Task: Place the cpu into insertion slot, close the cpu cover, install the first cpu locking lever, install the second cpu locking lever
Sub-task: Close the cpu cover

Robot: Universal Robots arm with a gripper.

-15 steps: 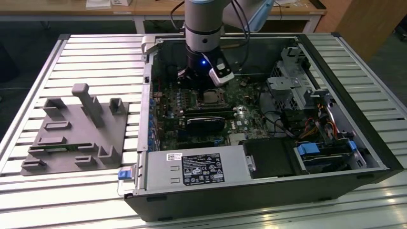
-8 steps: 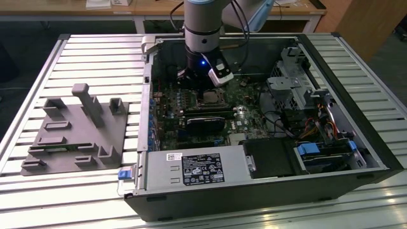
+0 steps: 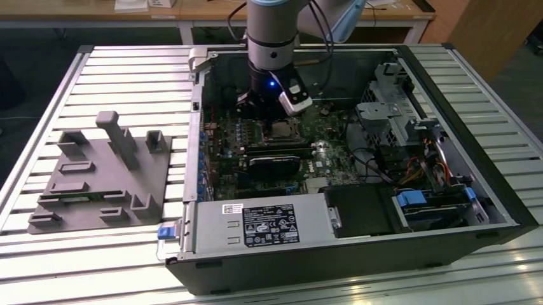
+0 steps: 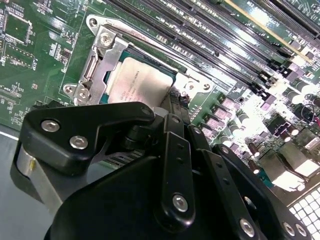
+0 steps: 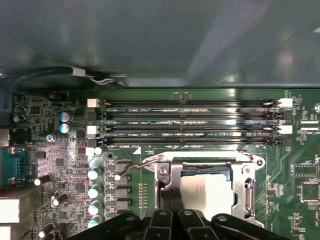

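**A:** Two worries, tbh. Got cpu (image 5: pixel 207 192) lying flat in insertion slot (image 5: pixel 163 172), cpu cover (image 5: pixel 246 192) down around it, window framing the metal top. Gripper (image 5: pixel 172 200) right at cpu's edge, jaws pressed together, pinching nothing afaict.

**B:** Meaning risk = side push?

**A:** Yep. Could scrape fingertips across the metal top, or nudge the cover off square, if dropped any lower w/ tips that close. Also wire lever (image 5: pixel 134 166) standing out from the slot, prob not hooked yet. Could slip off smooth closed tips, spring back, then clip the capacitors (image 5: pixel 93 192) just beside it.

**B:** Differences btw views?

**A:** First wrist view: gives lever's free end, plus memory slots (image 5: pixel 190 122) just beside the slot. Second wrist view: gives cover's screwed-down side, screw (image 4: pixel 106 39) plain to see, and gripper's closeness to cpu. Touching or apart, can't tell. Exterior view: places arm (image 3: pixel 271 38) reaching down into pc case (image 3: pixel 475 190), over the board's middle, w/ grey fixture plate (image 3: pixel 102 178) off to exterior view's left, well apart from all this.
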